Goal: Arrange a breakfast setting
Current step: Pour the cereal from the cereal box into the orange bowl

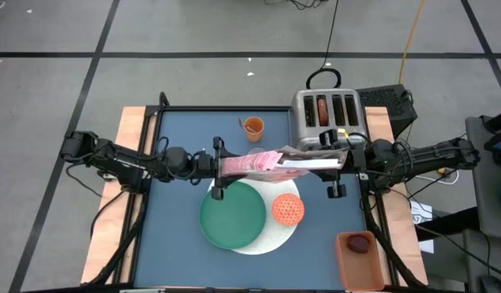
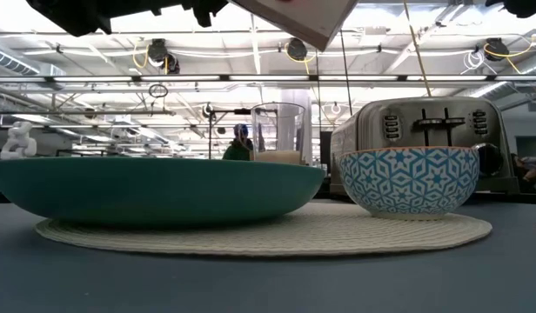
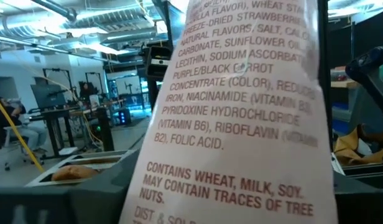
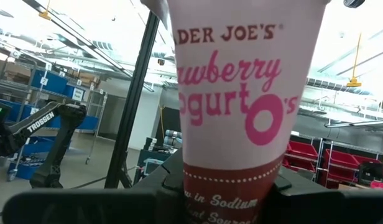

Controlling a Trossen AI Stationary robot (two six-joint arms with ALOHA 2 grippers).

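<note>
The left gripper (image 1: 220, 165) is seen above the middle of the bench (image 1: 177, 130), with the left end of the pink cereal box (image 1: 263, 161) at its jaws. Whether these jaws already press on the box cannot be told; they are seen partly open. Just below the left jaws, on the bench, the green round plate (image 1: 233, 215) is placed, and it lies on the larger white disc (image 1: 275, 238), a woven mat. The box is held tilted in the air, well above the plate, between the two arms. In the left wrist view its ingredient panel (image 3: 241, 118) is seen very close, and in the right wrist view its front panel (image 4: 241, 93) is seen.

Behind the box, the orange cup (image 1: 253, 125) is standing on the bench. Below the right part of the box, the small orange bowl (image 1: 288, 208) is set on the white disc, just beside the plate. In the low view a glass (image 2: 278, 132) is seen behind the plate.

The right gripper (image 1: 343, 159) is closed on the right end of the box, its jaws narrow. Behind these jaws a toaster (image 1: 328, 116) is standing, with a brown bagel (image 1: 321, 110) in one slot. Nearer the front bench edge, an orange tray (image 1: 360, 259) carries the dark-red fruit (image 1: 359, 242).
</note>
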